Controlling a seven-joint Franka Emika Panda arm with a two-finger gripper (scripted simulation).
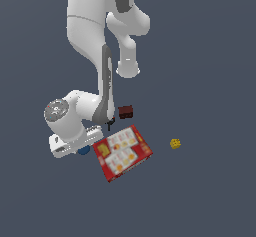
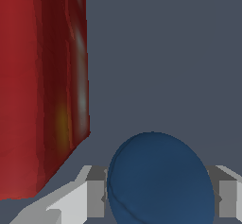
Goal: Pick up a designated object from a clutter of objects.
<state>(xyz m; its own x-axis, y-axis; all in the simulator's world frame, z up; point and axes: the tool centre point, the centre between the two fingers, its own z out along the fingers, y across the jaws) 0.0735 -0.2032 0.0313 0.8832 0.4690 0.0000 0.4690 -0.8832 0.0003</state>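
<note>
The designated object, a small dark-blue ball (image 2: 159, 180), fills the space between my gripper's (image 2: 160, 198) two grey fingers (image 2: 93, 197), and both pads press against its sides. In the exterior view only a sliver of the ball (image 1: 83, 150) shows under the white hand, and the gripper (image 1: 81, 148) is low at the floor, just off the exterior view's left of the large flat red printed box (image 1: 122, 152). The red box's side (image 2: 45, 86) rises close beside the ball. The clutter also includes a dark brown block (image 1: 125, 112), a tiny black clamp (image 1: 110, 124) and a small yellow cube (image 1: 175, 143).
The arm's white links (image 1: 90, 26) arch over the area behind the box. The floor (image 1: 210, 81) is plain dark grey.
</note>
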